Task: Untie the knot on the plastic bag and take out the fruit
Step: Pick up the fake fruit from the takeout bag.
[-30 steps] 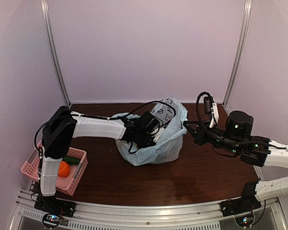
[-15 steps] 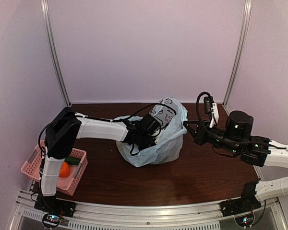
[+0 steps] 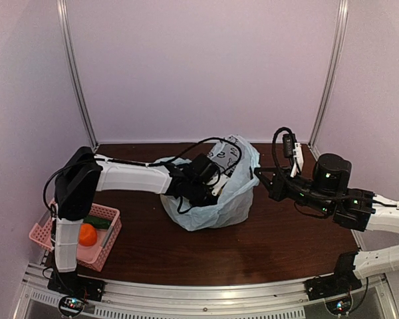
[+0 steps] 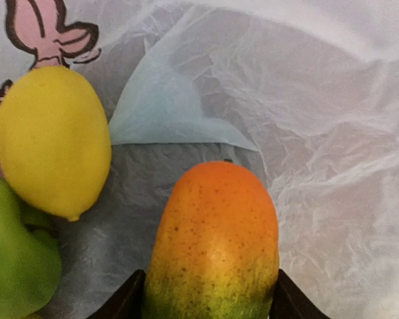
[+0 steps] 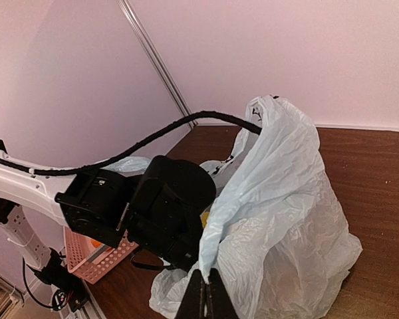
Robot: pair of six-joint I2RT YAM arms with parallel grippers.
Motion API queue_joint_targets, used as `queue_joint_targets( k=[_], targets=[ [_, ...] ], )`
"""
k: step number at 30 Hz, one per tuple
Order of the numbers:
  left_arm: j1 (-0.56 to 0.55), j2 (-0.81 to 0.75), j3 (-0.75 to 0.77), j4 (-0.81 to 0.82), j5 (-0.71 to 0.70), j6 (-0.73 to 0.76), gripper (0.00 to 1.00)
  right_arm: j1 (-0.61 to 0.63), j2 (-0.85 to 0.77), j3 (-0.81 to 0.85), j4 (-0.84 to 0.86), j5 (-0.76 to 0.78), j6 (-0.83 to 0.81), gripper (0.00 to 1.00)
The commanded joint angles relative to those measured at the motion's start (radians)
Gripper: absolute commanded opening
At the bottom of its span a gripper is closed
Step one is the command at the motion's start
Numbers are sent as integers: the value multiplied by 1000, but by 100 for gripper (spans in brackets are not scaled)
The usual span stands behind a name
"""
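The plastic bag (image 3: pixel 216 203) sits open in the middle of the counter (image 3: pixel 279 256), nearer its far edge. We see our left gripper (image 4: pixel 209 302) down inside it, its fingers pressed on both sides of an orange-green fruit (image 4: pixel 213 226). A yellow fruit (image 4: pixel 53 139) and a green fruit (image 4: pixel 16 266) lie just beside it on the bag's floor. Our right gripper (image 5: pixel 204 296) is pinched tight on the bag's raised rim. At the near left corner, a pink basket (image 3: pixel 43 234) holds an orange fruit (image 3: pixel 88 234) and a dark green fruit (image 3: pixel 98 222).
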State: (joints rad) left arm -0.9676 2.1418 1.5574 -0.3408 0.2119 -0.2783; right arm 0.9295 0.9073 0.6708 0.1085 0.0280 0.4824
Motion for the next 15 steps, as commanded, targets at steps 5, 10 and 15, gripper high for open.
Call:
queue_joint_targets(
  k=[5,10,15],
  targets=[
    [-5,-286,-134,45,-78,-13,46,-6,-18,-1,4,27,4,1],
    [-5,-386,-178,7,-105,-7,46,-6,-13,7,1,24,-1,1],
    [-3,-471,-188,-13,-115,10,45,-6,-10,9,0,26,-2,1]
  ],
)
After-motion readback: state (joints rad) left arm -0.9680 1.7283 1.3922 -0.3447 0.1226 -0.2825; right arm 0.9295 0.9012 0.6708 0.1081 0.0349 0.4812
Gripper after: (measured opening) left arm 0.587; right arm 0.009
